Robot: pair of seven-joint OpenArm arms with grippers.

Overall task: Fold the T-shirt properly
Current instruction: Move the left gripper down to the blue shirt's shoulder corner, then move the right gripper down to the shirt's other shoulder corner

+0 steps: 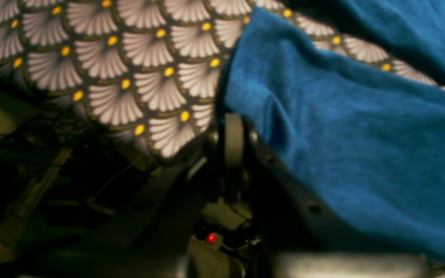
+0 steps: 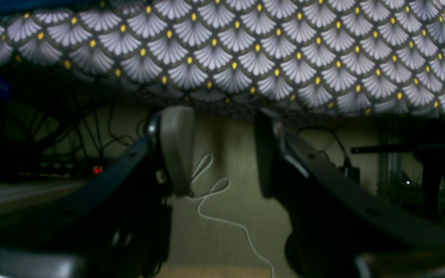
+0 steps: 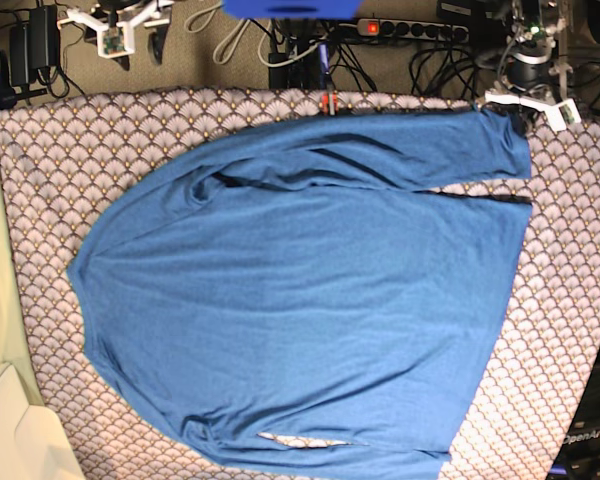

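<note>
The blue T-shirt (image 3: 310,300) lies spread flat on the scallop-patterned cloth (image 3: 40,150), one long sleeve stretched along the far edge. My left gripper (image 3: 515,112) is at that sleeve's end, far right. In the left wrist view its fingers (image 1: 232,131) are pressed together at the edge of the blue fabric (image 1: 342,135), which drapes over one finger. My right gripper (image 2: 220,150) stands open with nothing between its fingers, just off the edge of the patterned cloth (image 2: 284,46). In the base view it is at the far left (image 3: 115,28), apart from the shirt.
Cables and a power strip (image 3: 410,28) run along the floor behind the table. A white cable (image 2: 214,200) lies on the floor below my right gripper. A cream-coloured surface (image 3: 20,430) adjoins the table's near left corner.
</note>
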